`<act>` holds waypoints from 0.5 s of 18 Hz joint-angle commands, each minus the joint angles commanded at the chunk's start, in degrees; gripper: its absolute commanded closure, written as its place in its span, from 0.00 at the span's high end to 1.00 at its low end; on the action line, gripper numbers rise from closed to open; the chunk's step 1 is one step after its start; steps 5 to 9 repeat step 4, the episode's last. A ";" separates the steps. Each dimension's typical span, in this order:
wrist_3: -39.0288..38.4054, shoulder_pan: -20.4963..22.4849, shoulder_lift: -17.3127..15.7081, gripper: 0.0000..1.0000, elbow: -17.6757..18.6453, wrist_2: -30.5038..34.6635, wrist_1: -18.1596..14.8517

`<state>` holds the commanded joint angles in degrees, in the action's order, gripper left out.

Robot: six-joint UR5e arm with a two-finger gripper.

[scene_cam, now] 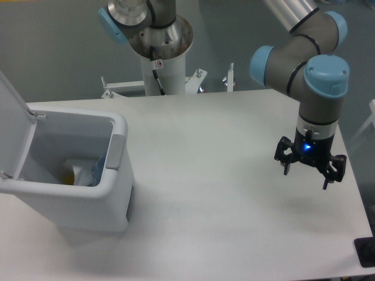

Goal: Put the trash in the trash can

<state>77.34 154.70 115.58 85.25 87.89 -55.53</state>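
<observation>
The white trash can stands at the left of the table with its lid swung up and open. Inside it lies trash: pale plastic with bits of blue and yellow showing at the bottom. My gripper hangs over the right side of the table, far from the can, fingers spread open and empty, a blue light lit on its body.
The arm's pedestal stands behind the table's back edge. A dark object sits at the table's front right corner. The right table edge lies just beyond the gripper.
</observation>
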 joint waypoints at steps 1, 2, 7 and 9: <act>-0.09 -0.79 0.09 1.00 0.00 0.53 -0.72; -0.09 -1.06 0.26 1.00 0.00 1.23 -0.81; 0.00 -0.98 0.53 1.00 -0.52 1.67 -0.99; 0.00 -0.98 0.53 1.00 -0.52 1.67 -0.99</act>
